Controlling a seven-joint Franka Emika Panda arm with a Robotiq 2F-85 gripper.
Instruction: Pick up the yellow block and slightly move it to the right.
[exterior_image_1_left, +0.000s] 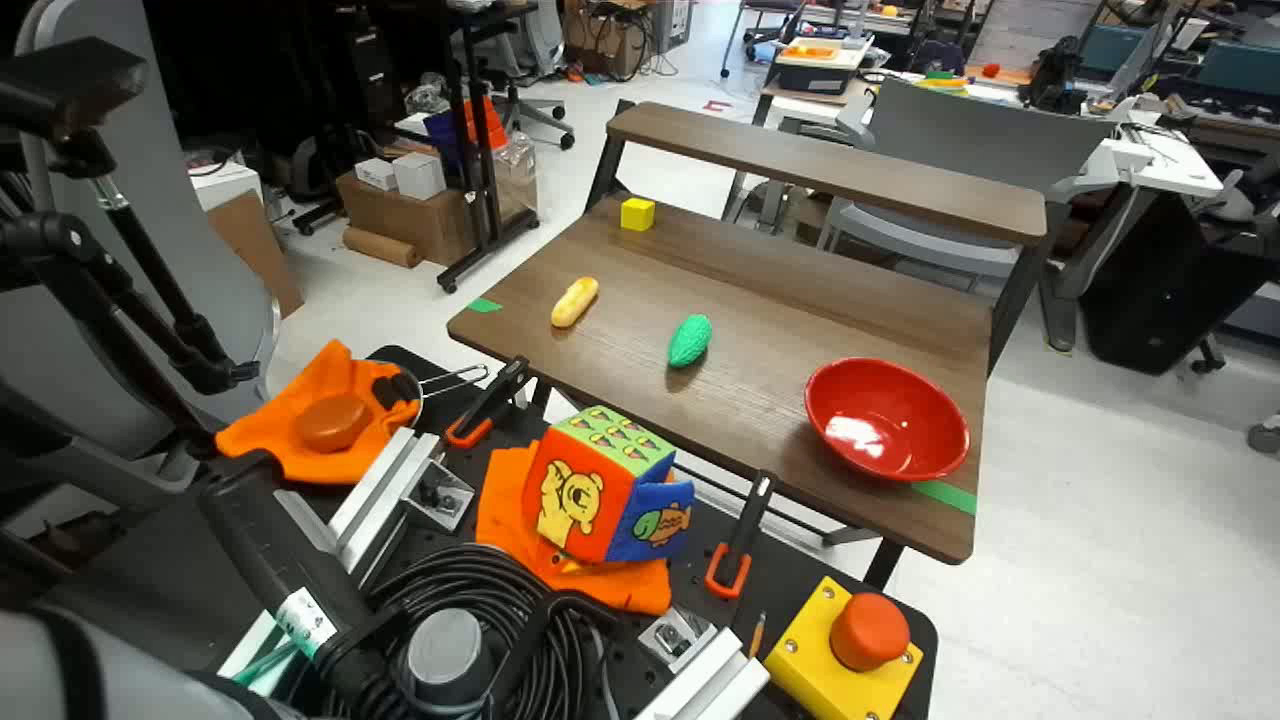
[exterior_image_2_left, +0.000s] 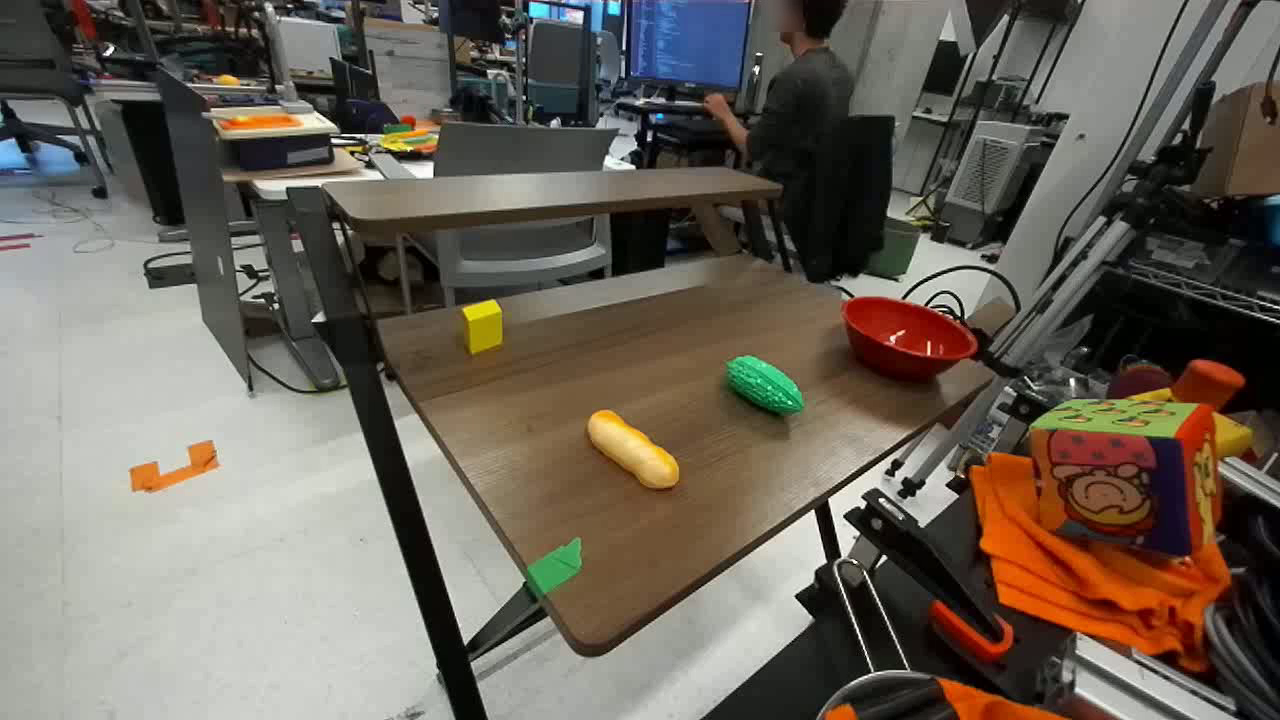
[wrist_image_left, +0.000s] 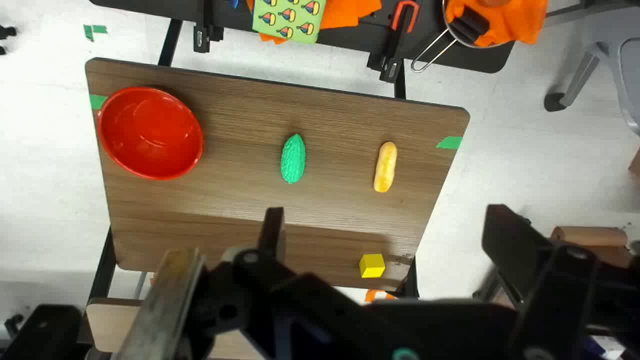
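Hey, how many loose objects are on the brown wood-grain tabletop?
4: in the wrist view, the round red bowl at left, bumpy green oval object right of it, elongated yellow-orange object farther right, and small yellow cube lower down.

The block (exterior_image_1_left: 637, 214) stands on the table (exterior_image_1_left: 770, 300), left of the bowl (exterior_image_1_left: 887, 408) in both exterior views
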